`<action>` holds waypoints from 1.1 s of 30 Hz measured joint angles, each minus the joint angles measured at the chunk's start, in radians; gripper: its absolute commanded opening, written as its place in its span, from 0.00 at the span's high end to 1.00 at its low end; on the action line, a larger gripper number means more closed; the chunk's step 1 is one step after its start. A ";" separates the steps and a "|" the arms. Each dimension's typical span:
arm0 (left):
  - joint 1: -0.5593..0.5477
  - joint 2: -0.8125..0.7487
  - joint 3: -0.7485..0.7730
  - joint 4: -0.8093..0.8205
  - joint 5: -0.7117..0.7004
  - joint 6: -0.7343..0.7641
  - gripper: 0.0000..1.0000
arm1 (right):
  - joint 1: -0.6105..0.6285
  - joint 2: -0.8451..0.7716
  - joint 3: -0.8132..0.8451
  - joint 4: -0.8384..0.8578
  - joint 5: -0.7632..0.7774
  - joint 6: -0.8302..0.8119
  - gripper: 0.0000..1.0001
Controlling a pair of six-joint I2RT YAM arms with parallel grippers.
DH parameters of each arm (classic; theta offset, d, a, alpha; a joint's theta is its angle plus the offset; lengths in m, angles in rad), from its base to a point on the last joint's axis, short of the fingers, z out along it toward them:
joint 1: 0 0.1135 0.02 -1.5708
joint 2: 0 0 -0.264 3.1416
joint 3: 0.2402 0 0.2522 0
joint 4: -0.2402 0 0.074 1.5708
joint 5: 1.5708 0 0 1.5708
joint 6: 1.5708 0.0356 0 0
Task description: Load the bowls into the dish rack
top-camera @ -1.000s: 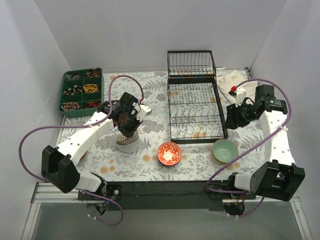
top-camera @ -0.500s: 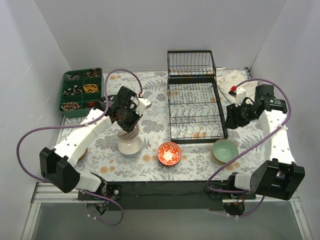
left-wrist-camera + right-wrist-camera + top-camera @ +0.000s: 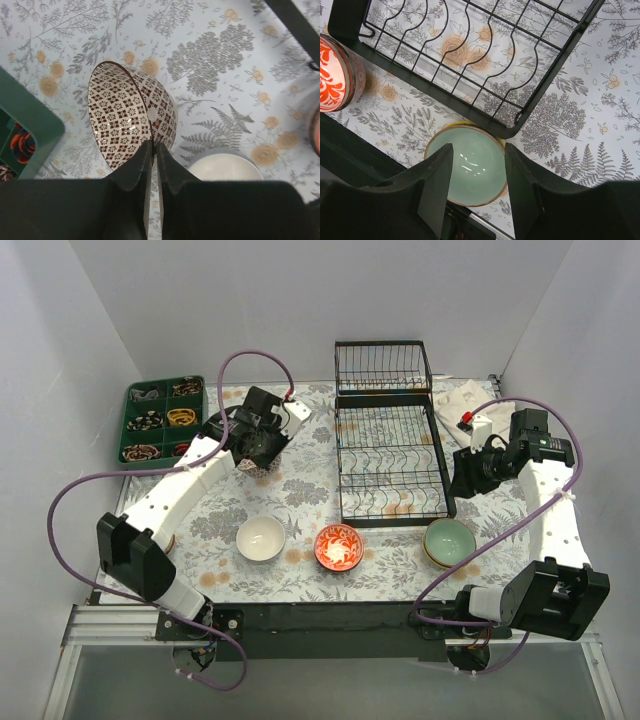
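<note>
Starting at the left, beside the green tray (image 3: 30, 122), our left gripper (image 3: 153, 147) is carrying the lattice bowl (image 3: 120, 120). Its fingers are pinching the rim, one inside and one outside, and the bowl is hanging tilted on its edge, apparently clear of the surface (image 3: 300, 490). We are judging this as moving the bowl back, off the white bowl, to set it down on the table; the rack (image 3: 398, 521) is standing just to the right of the arm with no bowl in it that we can see. To do this step well, we are thinking of keeping the pinch firm, since a glazed rim held at one spot could swing or slip. We would also bring the bowl away from the white bowl high enough to clear it, then lower it gently to the table so that it settles rather than drops. Letting go only once the table is bearing the weight seems wise. Along the near edge, the white bowl (image 3: 260, 538) and then the red bowl (image 3: 338, 546) are sitting upright on the surface, apart from each other and waiting. Further right, the green bowl (image 3: 449, 540) is resting just off the rack's near right corner, seemingly nested in a yellowish one. Our right gripper (image 3: 476, 155) is hovering above it with its fingers about half open and holding nothing, well out of the left arm's path.
</note>
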 measured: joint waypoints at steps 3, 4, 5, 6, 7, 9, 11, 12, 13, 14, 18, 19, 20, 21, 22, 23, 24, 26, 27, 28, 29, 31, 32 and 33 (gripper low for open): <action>0.001 0.044 -0.020 0.059 -0.059 0.019 1.00 | 0.000 0.003 0.002 0.000 0.003 0.000 0.46; 0.001 0.052 -0.028 0.078 -0.075 0.024 1.00 | 0.000 0.005 0.002 0.001 0.003 0.000 0.46; 0.001 0.061 -0.035 0.096 -0.087 0.027 1.00 | 0.000 0.008 0.003 0.002 0.003 0.000 0.46; 0.002 0.070 -0.041 0.113 -0.098 0.030 1.00 | 0.000 0.011 0.005 0.002 0.003 0.000 0.46; 0.002 0.079 -0.049 0.132 -0.108 0.032 1.00 | 0.000 0.015 0.006 0.003 0.003 0.000 0.46; 0.002 0.095 -0.069 0.164 -0.120 0.037 1.00 | 0.000 0.019 0.006 0.005 0.004 0.000 0.46; 0.002 0.107 -0.100 0.203 -0.127 0.041 1.00 | 0.000 0.021 0.006 0.007 0.006 0.000 0.46; 0.002 0.113 -0.116 0.215 -0.130 0.043 1.00 | 0.000 0.022 0.006 0.008 0.007 0.000 0.46; 0.002 0.119 -0.133 0.229 -0.133 0.044 1.00 | 0.000 0.022 0.006 0.009 0.008 0.000 0.46; 0.002 0.126 -0.151 0.241 -0.136 0.044 1.00 | 0.000 0.023 0.006 0.010 0.011 0.000 0.46; 0.002 0.146 -0.225 0.283 -0.139 0.045 1.00 | 0.000 0.026 0.006 0.020 0.019 0.000 0.46; 0.002 0.151 -0.236 0.289 -0.137 0.044 1.00 | 0.000 0.027 0.006 0.022 0.021 0.000 0.46; -0.001 0.150 -0.240 0.302 -0.136 0.044 1.00 | 0.000 0.029 0.006 0.024 0.022 0.000 0.46; -0.003 0.151 -0.241 0.315 -0.133 0.044 1.00 | 0.000 0.031 0.006 0.024 0.023 0.000 0.46; -0.004 0.154 -0.243 0.326 -0.132 0.043 1.00 | 0.000 0.032 0.006 0.025 0.024 0.000 0.46; -0.004 0.156 -0.243 0.332 -0.130 0.042 0.98 | 0.000 0.033 0.006 0.025 0.026 0.000 0.46; -0.004 0.159 -0.244 0.338 -0.129 0.042 0.95 | 0.000 0.033 0.006 0.026 0.028 0.000 0.46; -0.003 0.164 -0.251 0.352 -0.126 0.038 0.91 | 0.000 0.033 0.006 0.026 0.030 0.000 0.46; -0.003 0.164 -0.261 0.360 -0.124 0.035 0.89 | 0.000 0.033 0.006 0.026 0.032 0.000 0.46; -0.003 0.165 -0.269 0.363 -0.121 0.034 0.85 | 0.000 0.033 0.006 0.026 0.034 0.000 0.46; -0.003 0.165 -0.278 0.363 -0.117 0.032 0.84 | 0.000 0.033 0.006 0.026 0.037 0.000 0.46; -0.003 0.166 -0.296 0.363 -0.110 0.025 0.80 | 0.000 0.033 0.006 0.027 0.041 -0.001 0.46; -0.003 0.166 -0.310 0.364 -0.106 0.023 0.79 | 0.000 0.034 0.006 0.026 0.042 -0.001 0.46; -0.003 0.166 -0.319 0.363 -0.101 0.021 0.77 | 0.000 0.034 0.006 0.027 0.043 0.000 0.46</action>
